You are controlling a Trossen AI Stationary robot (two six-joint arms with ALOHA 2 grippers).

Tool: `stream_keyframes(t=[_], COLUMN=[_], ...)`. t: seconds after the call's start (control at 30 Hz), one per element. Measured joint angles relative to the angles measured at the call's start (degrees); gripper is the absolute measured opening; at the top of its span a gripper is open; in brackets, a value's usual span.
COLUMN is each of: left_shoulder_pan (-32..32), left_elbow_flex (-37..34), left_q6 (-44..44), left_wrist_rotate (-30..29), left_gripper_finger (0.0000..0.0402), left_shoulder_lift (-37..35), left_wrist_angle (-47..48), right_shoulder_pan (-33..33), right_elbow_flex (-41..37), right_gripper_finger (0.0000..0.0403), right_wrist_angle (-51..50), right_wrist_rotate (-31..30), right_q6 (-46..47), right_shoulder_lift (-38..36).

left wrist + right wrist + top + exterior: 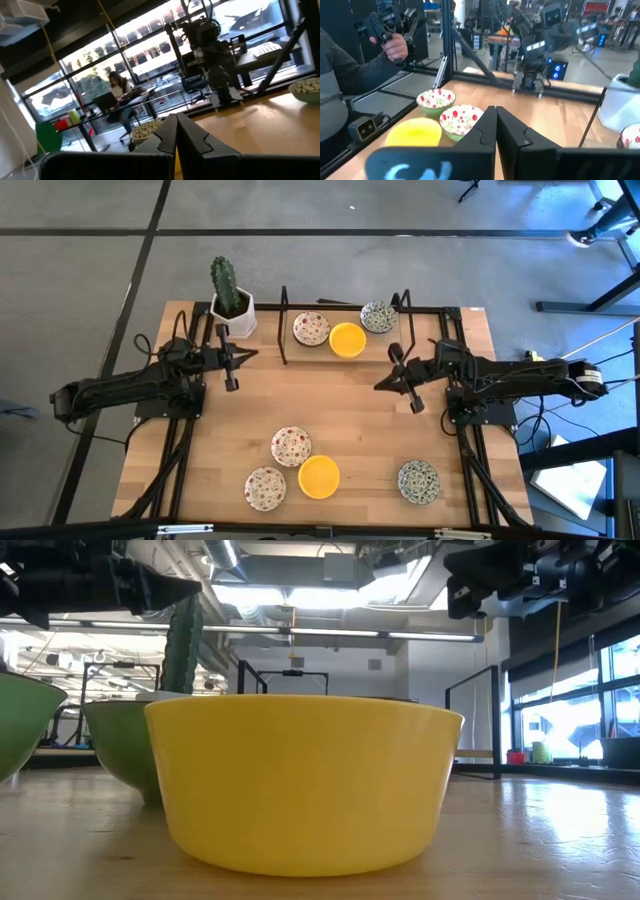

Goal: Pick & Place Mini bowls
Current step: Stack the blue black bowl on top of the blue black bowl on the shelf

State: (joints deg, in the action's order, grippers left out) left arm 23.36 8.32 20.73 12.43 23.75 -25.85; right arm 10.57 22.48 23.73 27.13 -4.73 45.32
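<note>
Both hands are closed and empty. The left hand point(232, 384) hangs over the surface point(350, 410) near the cactus pot point(233, 314); the right hand point(414, 404) hangs opposite it, over the right side. Three bowls point(346, 339) sit in a row at the far edge. Four more lie along the near edge: two red-speckled bowls point(290, 446), a yellow one point(318, 477) and a green-patterned one point(418, 481). No bowl is gripped, so I judge the moving either not started or between picks.

High view looks straight down; low view sits just behind a yellow bowl point(300, 780), at table height
</note>
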Motion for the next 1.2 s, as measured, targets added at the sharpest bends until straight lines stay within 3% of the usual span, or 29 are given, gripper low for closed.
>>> stream_keyframes(t=[0.23, 0.4, 0.53, 0.67, 0.77, 0.97, 1.2], left_shoulder_pan=[0.0, 0.0, 0.0, 0.0, 0.0, 0.0, 0.0], left_elbow_flex=[0.0, 0.0, 0.0, 0.0, 0.0, 0.0, 0.0], left_q6=[0.0, 0.0, 0.0, 0.0, 0.0, 0.8, 1.0], left_wrist_rotate=[-0.8, -0.8, -0.8, -0.8, -0.8, -0.8, -0.9], left_gripper_finger=[0.0003, 0.0003, 0.0003, 0.0003, 0.0003, 0.0003, 0.0003], left_shoulder_lift=[0.0, 0.0, 0.0, 0.0, 0.0, 0.0, 0.0], left_wrist_angle=[-0.1, -0.1, -0.1, -0.1, -0.1, -0.1, -0.1], right_shoulder_pan=[0.0, -2.7, -9.2, -16.5, -21.6, -28.6, -32.8], right_elbow_flex=[0.0, 0.7, 6.1, 16.0, 23.9, 35.4, 35.6], right_gripper_finger=[0.0006, 0.0012, 0.0018, 0.0019, 0.0019, 0.0019, 0.0020], right_wrist_angle=[-5.9, -10.2, -22.2, -43.6, -57.1, -75.8, -78.8], right_wrist_rotate=[4.0, 3.8, -4.9, -17.9, -22.2, -22.9, -17.5], right_q6=[-1.7, 5.7, 8.7, 16.1, 20.2, 26.1, 35.0], right_shoulder_lift=[0.0, 0.3, 0.7, 4.2, 8.8, 17.8, 22.7])
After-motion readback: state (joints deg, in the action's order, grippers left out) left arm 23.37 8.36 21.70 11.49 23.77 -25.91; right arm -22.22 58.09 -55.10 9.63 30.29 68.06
